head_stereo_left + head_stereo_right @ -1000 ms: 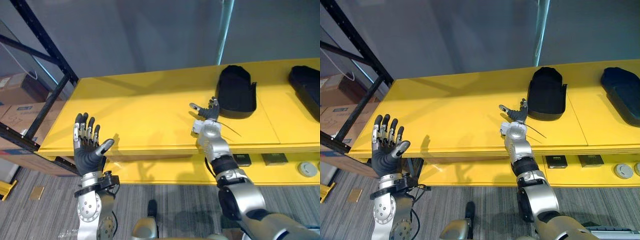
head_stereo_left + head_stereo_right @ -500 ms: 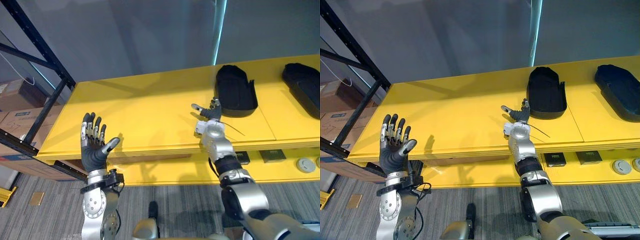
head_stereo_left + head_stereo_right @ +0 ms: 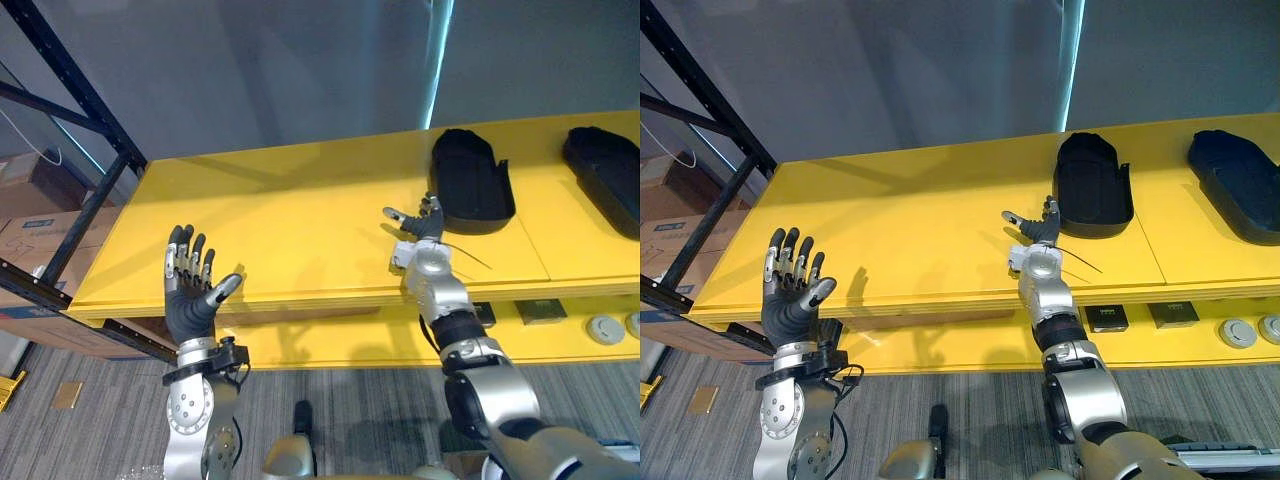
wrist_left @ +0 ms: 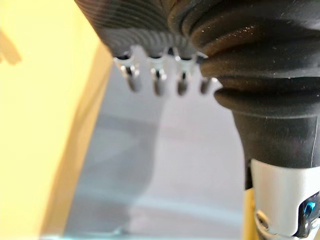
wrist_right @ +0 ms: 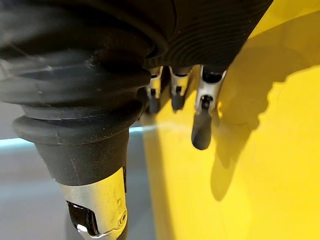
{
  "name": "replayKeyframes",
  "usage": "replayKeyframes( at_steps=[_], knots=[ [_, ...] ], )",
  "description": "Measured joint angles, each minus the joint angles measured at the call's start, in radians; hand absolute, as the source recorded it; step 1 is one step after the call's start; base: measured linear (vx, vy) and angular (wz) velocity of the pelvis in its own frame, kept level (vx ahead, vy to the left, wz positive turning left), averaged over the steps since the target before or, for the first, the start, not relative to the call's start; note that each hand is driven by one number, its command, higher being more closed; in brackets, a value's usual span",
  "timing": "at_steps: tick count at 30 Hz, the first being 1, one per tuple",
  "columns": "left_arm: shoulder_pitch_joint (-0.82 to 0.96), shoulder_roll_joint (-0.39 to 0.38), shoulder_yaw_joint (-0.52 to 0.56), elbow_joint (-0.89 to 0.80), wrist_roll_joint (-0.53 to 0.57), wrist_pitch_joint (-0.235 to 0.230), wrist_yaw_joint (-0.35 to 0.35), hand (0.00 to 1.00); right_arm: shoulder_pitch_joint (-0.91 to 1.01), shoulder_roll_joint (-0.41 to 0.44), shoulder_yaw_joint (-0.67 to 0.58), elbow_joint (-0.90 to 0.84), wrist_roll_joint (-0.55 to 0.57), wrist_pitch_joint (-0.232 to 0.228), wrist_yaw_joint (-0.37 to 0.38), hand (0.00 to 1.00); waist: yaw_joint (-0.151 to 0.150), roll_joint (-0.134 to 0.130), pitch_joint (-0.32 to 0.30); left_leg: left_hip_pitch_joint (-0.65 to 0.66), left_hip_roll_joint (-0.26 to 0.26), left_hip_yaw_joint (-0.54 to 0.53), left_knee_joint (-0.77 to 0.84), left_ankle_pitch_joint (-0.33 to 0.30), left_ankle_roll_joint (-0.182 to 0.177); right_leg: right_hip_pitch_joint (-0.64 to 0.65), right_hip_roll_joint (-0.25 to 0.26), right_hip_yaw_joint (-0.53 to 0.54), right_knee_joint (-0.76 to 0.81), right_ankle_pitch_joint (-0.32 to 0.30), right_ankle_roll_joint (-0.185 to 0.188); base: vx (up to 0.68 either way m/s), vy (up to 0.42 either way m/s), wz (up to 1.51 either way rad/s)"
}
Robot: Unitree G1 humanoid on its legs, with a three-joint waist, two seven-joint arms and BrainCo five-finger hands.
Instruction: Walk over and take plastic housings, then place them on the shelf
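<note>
Just beyond the right hand's fingertips: the nearer plastic housing [image 3: 470, 182], black, lies flat on the yellow shelf board [image 3: 300, 215]. Its near corner is just beside the fingers; I cannot tell whether they touch.
Right hand [image 3: 413, 224]: stretched out over the board, with the fingers nearly straight and the thumb stuck out on the side away from the housing. It holds nothing. In the right wrist view its fingers [image 5: 202, 127] hang loose above bare yellow.
Left hand [image 3: 192, 292]: raised in front of the board's front edge, well apart from the housing, with fingers spread and nothing in it.
Far to the right hand's outer side: a second housing [image 3: 605, 178] on the same board.
Step in hand, as I judge it: taking the nearer housing, since both hands are empty and it lies within reach.
How to do it well: move the hand toward its outer side so the palm centres on the housing's near end, not its corner. Hold the fingers wide until they span the shell, then curl them over it with the thumb under the rim.
Risk: the open, hollow shell may slide away along the board if it is nudged at the corner before the fingers close.
</note>
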Motion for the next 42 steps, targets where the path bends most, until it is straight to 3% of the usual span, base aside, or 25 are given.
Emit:
replayKeyframes(
  at_steps=[12, 23, 27, 31, 34, 39, 42],
  knots=[
    [-0.001, 0.000, -0.028, 0.000, 0.000, 0.000, 0.010, 0.00, -0.007, -0.015, -0.021, 0.000, -0.027, 0.002, 0.000, 0.00, -0.003, 0.004, 0.012, 0.003, 0.001, 0.007, 0.000, -0.002, 0.001, 0.000, 0.000, 0.008, -0.004, 0.005, 0.000, 0.00, 0.000, -0.01],
    [-0.034, 0.001, -0.029, 0.000, 0.000, 0.001, 0.017, 0.00, -0.016, -0.027, -0.030, -0.002, -0.028, 0.002, 0.003, 0.00, -0.024, 0.006, 0.018, 0.006, 0.000, 0.027, 0.000, -0.004, 0.005, -0.001, 0.000, 0.021, -0.023, 0.020, 0.003, 0.00, 0.001, -0.04],
    [-0.037, 0.001, -0.029, 0.000, -0.001, 0.001, 0.018, 0.00, -0.015, -0.041, -0.029, 0.001, -0.028, -0.006, 0.052, 0.00, -0.025, 0.007, 0.018, 0.006, 0.000, 0.027, 0.000, -0.004, 0.005, -0.001, 0.000, 0.021, -0.023, 0.020, 0.003, 0.00, 0.000, 0.00],
    [-0.037, 0.001, -0.029, 0.000, -0.001, 0.001, 0.016, 0.00, 0.000, -0.041, -0.012, -0.007, -0.020, -0.062, 0.143, 0.00, -0.026, 0.007, 0.018, 0.006, 0.000, 0.027, 0.000, -0.004, 0.005, -0.001, 0.000, 0.021, -0.024, 0.020, 0.003, 0.00, 0.000, 0.00],
    [-0.036, 0.001, -0.026, 0.000, 0.000, 0.001, 0.015, 0.00, 0.064, -0.040, 0.075, -0.146, -0.015, -0.096, 0.232, 0.00, -0.028, 0.007, 0.018, 0.006, 0.000, 0.028, 0.000, -0.004, 0.004, -0.001, 0.000, 0.021, -0.027, 0.020, 0.003, 0.00, 0.000, 0.00],
    [-0.036, 0.000, 0.010, 0.000, 0.009, 0.000, 0.013, 0.00, 0.240, -0.034, 0.246, -0.597, 0.031, -0.147, 0.390, 0.00, -0.053, 0.001, 0.021, 0.008, 0.000, 0.031, 0.000, -0.010, 0.005, 0.002, 0.001, 0.023, -0.034, 0.021, 0.004, 0.00, -0.002, -0.01],
    [-0.036, 0.000, 0.030, 0.000, 0.011, -0.002, 0.013, 0.00, 0.322, -0.031, 0.249, -0.752, 0.052, -0.182, 0.407, 0.00, -0.056, -0.010, 0.021, 0.011, 0.001, 0.040, 0.000, -0.013, 0.005, 0.002, 0.001, 0.032, -0.041, 0.027, 0.010, 0.00, -0.006, -0.10]
  ],
)
